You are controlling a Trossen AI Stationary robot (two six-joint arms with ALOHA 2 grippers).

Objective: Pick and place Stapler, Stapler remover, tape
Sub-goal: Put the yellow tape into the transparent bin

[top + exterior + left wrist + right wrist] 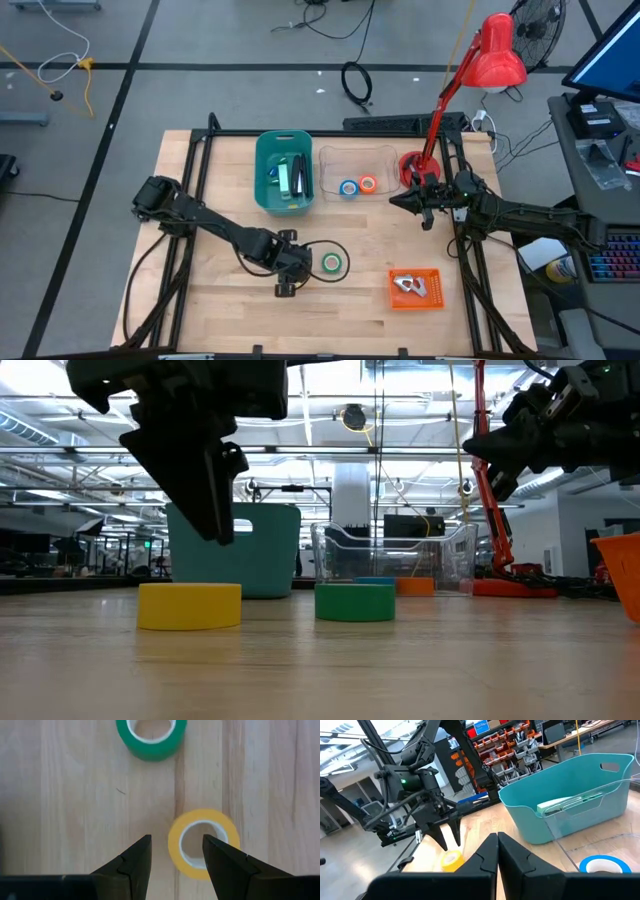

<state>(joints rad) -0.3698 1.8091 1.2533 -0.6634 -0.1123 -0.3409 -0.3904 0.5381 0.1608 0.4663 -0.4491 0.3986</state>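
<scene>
The yellow tape roll lies flat on the table, with the green roll flat a little beyond it. My left gripper is open and hangs just above the yellow roll, clear of it, as the low view shows. In the high view my left gripper covers the yellow roll, and the green roll lies to its right. The blue roll and the orange roll lie in a clear tray. My right gripper is shut and empty, raised beside that tray.
A teal bin holding a stapler stands left of the clear tray. An orange tray with claw-like staple removers sits at the near right. A red desk lamp stands at the far right, by my right arm.
</scene>
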